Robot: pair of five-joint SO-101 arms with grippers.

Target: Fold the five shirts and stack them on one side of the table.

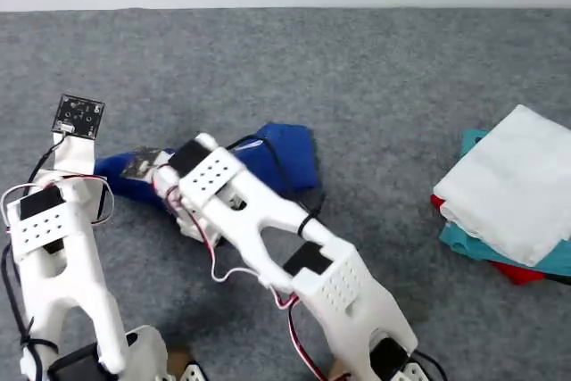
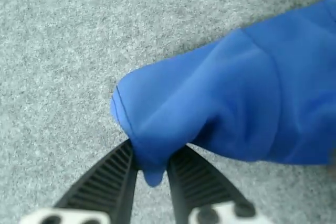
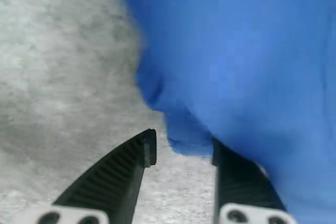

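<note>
Nearest you, your left claw (image 2: 154, 157) is pinching a bunched corner of the crumpled blue cotton shirt (image 2: 226, 103), holding that end fast for a fold. Your right claw (image 3: 184, 144) stands spread astride the same shirt's hem, with cloth between its ridged fingers but not gripped. I judge it is lined up for a second hold. From above, the left arm (image 1: 62, 247) leans straight to the blue shirt's end, and the right arm (image 1: 294, 247) slants across to the shirt's middle over the grey felt-like table (image 1: 357, 69). Well apart from the blue shirt, on the side away from both claws, a folded white shirt (image 1: 513, 185) tops a teal one (image 1: 464, 243) and a red one (image 1: 519, 272), stacked aside for the blue one to join.
</note>
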